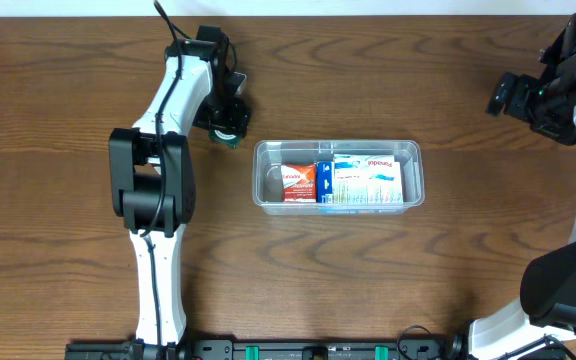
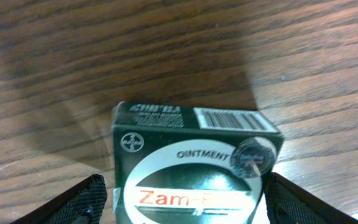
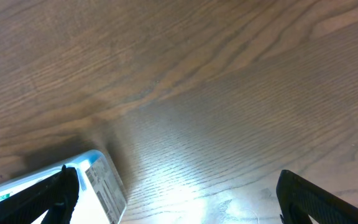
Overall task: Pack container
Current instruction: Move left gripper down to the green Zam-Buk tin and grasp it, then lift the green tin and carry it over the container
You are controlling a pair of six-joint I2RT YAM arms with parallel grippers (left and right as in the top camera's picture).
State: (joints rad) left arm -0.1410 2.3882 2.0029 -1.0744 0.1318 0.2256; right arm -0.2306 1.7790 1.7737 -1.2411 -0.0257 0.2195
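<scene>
The clear plastic container (image 1: 338,148) lies mid-table and holds a red-and-white packet (image 1: 298,181) and blue-and-white boxes (image 1: 368,180). A dark green Zam-Buk ointment box (image 1: 229,138) lies on the table to the container's upper left. My left gripper (image 1: 225,122) is low over it. In the left wrist view the box (image 2: 191,143) sits between the spread fingers (image 2: 185,205), with a sliver of table showing beside the left finger. My right gripper (image 1: 501,95) is open and empty, raised at the far right. The container's corner (image 3: 98,180) shows by its left finger (image 3: 179,199).
The wooden table (image 1: 448,280) spreads around the container. The left arm's base and links (image 1: 148,190) stand left of the container. The right arm's base (image 1: 568,290) is at the lower right.
</scene>
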